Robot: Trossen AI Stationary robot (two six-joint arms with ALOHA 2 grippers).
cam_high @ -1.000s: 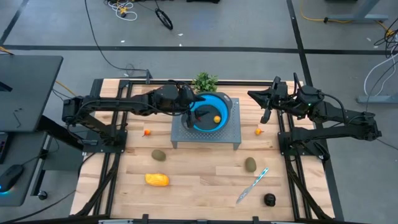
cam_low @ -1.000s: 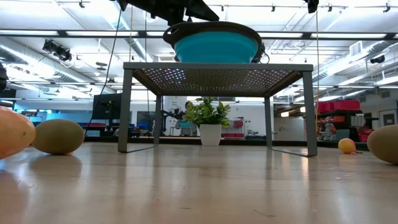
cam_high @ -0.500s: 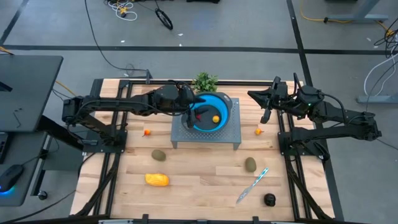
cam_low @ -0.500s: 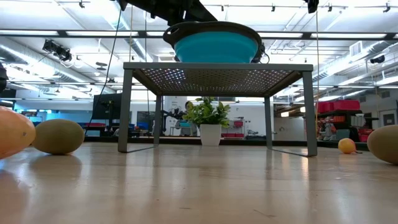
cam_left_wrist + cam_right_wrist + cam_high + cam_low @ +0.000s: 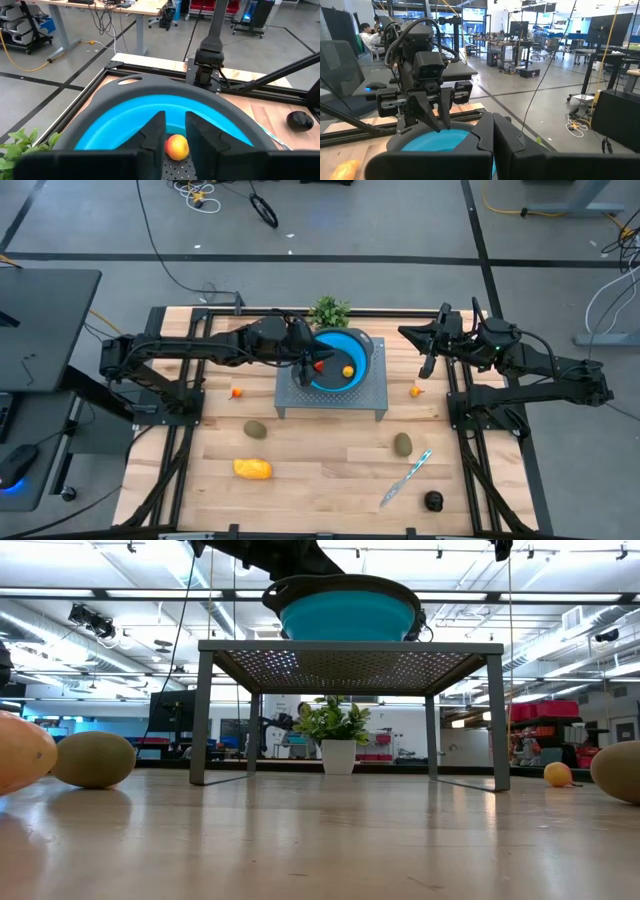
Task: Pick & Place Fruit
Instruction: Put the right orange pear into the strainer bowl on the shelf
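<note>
High view: the left gripper (image 5: 312,367) is being held over the blue bowl (image 5: 352,346) on a metal stand (image 5: 376,395); an orange fruit (image 5: 348,371) is lying inside. Other fruit pieces are lying on the wooden table (image 5: 320,460).

Left wrist view: the narrowly parted fingers (image 5: 152,135) are being shown beside that fruit (image 5: 176,147); contact cannot be told.

Right wrist view: the right gripper (image 5: 493,135) is being kept pressed together.
</note>
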